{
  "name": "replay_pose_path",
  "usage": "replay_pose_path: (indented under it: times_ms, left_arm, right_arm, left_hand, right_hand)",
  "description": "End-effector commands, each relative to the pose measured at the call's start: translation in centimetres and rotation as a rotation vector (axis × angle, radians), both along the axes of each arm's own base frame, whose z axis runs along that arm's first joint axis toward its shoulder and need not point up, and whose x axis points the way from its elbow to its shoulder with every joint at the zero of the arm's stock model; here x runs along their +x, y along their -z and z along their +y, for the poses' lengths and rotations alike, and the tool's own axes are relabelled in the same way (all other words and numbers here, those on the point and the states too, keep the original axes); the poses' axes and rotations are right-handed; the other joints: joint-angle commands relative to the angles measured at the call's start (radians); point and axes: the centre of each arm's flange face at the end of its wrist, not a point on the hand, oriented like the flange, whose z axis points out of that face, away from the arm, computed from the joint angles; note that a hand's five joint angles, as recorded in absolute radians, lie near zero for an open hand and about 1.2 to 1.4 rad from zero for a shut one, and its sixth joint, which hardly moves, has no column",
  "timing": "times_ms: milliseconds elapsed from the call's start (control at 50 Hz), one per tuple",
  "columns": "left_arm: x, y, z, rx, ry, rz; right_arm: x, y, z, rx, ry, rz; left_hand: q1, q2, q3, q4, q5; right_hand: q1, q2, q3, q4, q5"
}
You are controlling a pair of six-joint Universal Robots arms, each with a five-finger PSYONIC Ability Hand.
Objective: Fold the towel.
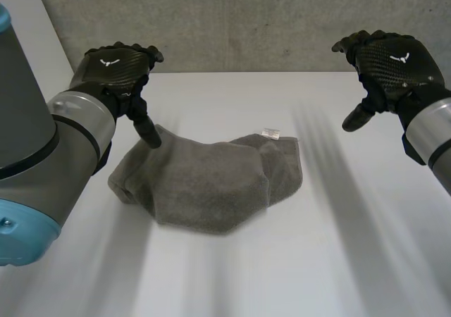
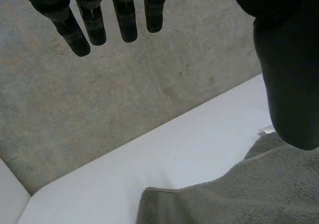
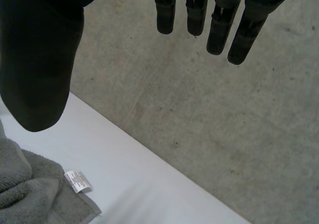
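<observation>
Grey towel (image 1: 211,183) bunched on the white worktop (image 1: 338,260), both hands empty above it.

The towel lies rumpled in the middle of the worktop, partly lapped over itself, with a small white label (image 1: 270,133) at its far right corner. The left hand (image 1: 116,69) hangs over the towel's far left edge, its fingers (image 2: 127,20) straight and spread wide from the thumb (image 2: 289,84), holding nothing. The thumb tip points down at the cloth, and I cannot tell whether it touches. The right hand (image 1: 394,60) is up off to the right, well apart from the towel, fingers (image 3: 219,25) straight and wide of its thumb (image 3: 35,79), also empty. A concrete wall (image 1: 246,21) stands behind the worktop.
</observation>
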Motion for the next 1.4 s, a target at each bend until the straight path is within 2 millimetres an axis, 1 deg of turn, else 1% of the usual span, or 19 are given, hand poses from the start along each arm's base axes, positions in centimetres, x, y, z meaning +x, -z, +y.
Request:
replay_pose_path:
  times_ms: [20, 360, 580, 620, 680, 740, 860, 900, 980, 1000, 1020, 1060, 1080, 1120, 1140, 1160, 1240, 1280, 1400]
  left_arm:
    - [0.6, 0.6, -0.3, 0.013, -0.016, -0.013]
    - [1.2, 1.0, -0.9, 0.027, -0.036, -0.02]
    - [1.1, 2.5, -1.6, 0.027, -0.036, -0.031]
    - [0.7, 4.9, -2.2, 0.06, -0.035, -0.057]
    - [0.6, 6.3, -2.4, 0.086, -0.035, -0.075]
    - [0.6, 10.4, -2.3, 0.194, -0.031, -0.142]
    - [0.7, 13.5, -1.9, 0.274, -0.012, -0.203]
    - [0.7, 14.9, -1.6, 0.301, 0.004, -0.256]
    - [0.8, 15.9, -1.2, 0.318, 0.018, -0.302]
    - [0.9, 16.3, -1.0, 0.327, 0.023, -0.314]
    - [0.9, 16.3, -1.0, 0.327, 0.023, -0.314]
    - [0.9, 16.9, -0.6, 0.342, 0.031, -0.328]
    - [0.9, 16.9, -0.6, 0.342, 0.031, -0.328]
    - [1.0, 17.4, -0.2, 0.36, 0.036, -0.338]
    - [1.0, 17.4, -0.2, 0.36, 0.036, -0.338]
    - [1.0, 17.6, 0.0, 0.365, 0.039, -0.342]
    - [0.8, 17.6, 0.4, 0.366, 0.048, -0.345]
    - [0.8, 17.3, 0.6, 0.359, 0.05, -0.337]
    - [0.8, 16.0, 1.5, 0.333, 0.061, -0.322]
  right_arm:
    - [0.2, -0.6, -1.8, 0.098, 0.038, -0.019]
    - [0.4, 0.4, -2.4, 0.136, 0.036, -0.007]
    - [1.8, 2.7, -3.1, 0.19, -0.014, 0.029]
    - [3.0, 3.8, -3.7, 0.2, -0.042, 0.063]
    - [3.9, 4.5, -4.0, 0.201, -0.064, 0.093]
    - [6.7, 8.1, -4.6, 0.221, -0.13, 0.205]
    - [8.9, 12.0, -5.4, 0.262, -0.175, 0.283]
    - [9.9, 14.6, -5.9, 0.303, -0.192, 0.31]
    - [10.2, 16.7, -6.3, 0.352, -0.187, 0.337]
    - [10.4, 17.2, -6.2, 0.37, -0.189, 0.349]
    - [10.4, 17.2, -6.2, 0.37, -0.189, 0.349]
    - [10.6, 17.6, -6.1, 0.377, -0.193, 0.356]
    - [10.6, 17.6, -6.1, 0.377, -0.193, 0.356]
    - [10.3, 17.6, -6.4, 0.378, -0.187, 0.353]
    - [10.3, 17.6, -6.4, 0.378, -0.187, 0.353]
    - [10.2, 17.5, -6.4, 0.383, -0.186, 0.353]
    - [9.9, 17.4, -6.2, 0.392, -0.184, 0.356]
    - [9.5, 16.4, -5.4, 0.397, -0.192, 0.356]
    - [7.8, 12.9, -3.4, 0.371, -0.225, 0.34]
  left_hand:
    - [-0.085, -0.079, -0.07, -0.079, -0.213]
    - [-0.085, -0.079, -0.07, -0.079, -0.213]
    - [-0.085, -0.079, -0.07, -0.079, -0.213]
    - [-0.085, -0.079, -0.07, -0.079, -0.213]
    - [-0.085, -0.079, -0.07, -0.079, -0.213]
    - [-0.085, -0.079, -0.07, -0.079, -0.213]
    - [-0.081, -0.075, -0.066, -0.075, -0.21]
    - [-0.069, -0.063, -0.054, -0.063, -0.198]
    - [-0.046, -0.04, -0.031, -0.04, -0.174]
    - [-0.028, -0.022, -0.014, -0.022, -0.157]
    - [-0.028, -0.022, -0.013, -0.022, -0.157]
    - [0.042, 0.048, 0.057, 0.048, -0.087]
    - [0.042, 0.048, 0.057, 0.048, -0.086]
    - [0.229, 0.235, 0.244, 0.235, 0.101]
    - [0.23, 0.236, 0.245, 0.236, 0.102]
    - [0.344, 0.35, 0.358, 0.35, 0.215]
    - [0.659, 0.665, 0.674, 0.665, 0.53]
    - [1.01, 1.016, 1.024, 1.016, 0.881]
    - [1.137, 1.143, 1.152, 1.143, 1.008]
  right_hand:
    - [-0.06, -0.081, -0.072, -0.096, -0.068]
    - [-0.06, -0.081, -0.072, -0.096, -0.068]
    - [-0.06, -0.081, -0.072, -0.096, -0.068]
    - [-0.06, -0.081, -0.072, -0.096, -0.068]
    - [-0.06, -0.081, -0.072, -0.096, -0.068]
    - [-0.06, -0.081, -0.072, -0.096, -0.068]
    - [-0.06, -0.081, -0.072, -0.096, -0.068]
    - [-0.06, -0.081, -0.072, -0.096, -0.068]
    - [-0.053, -0.074, -0.065, -0.088, -0.061]
    - [0.081, 0.06, 0.069, 0.046, 0.073]
    - [0.082, 0.061, 0.07, 0.047, 0.074]
    - [0.474, 0.452, 0.461, 0.438, 0.466]
    - [0.476, 0.455, 0.463, 0.44, 0.468]
    - [0.882, 0.861, 0.869, 0.846, 0.874]
    - [0.884, 0.863, 0.871, 0.848, 0.876]
    - [1.067, 1.046, 1.055, 1.031, 1.059]
    - [1.162, 1.141, 1.149, 1.126, 1.154]
    - [1.162, 1.141, 1.149, 1.126, 1.154]
    - [1.162, 1.141, 1.149, 1.126, 1.154]
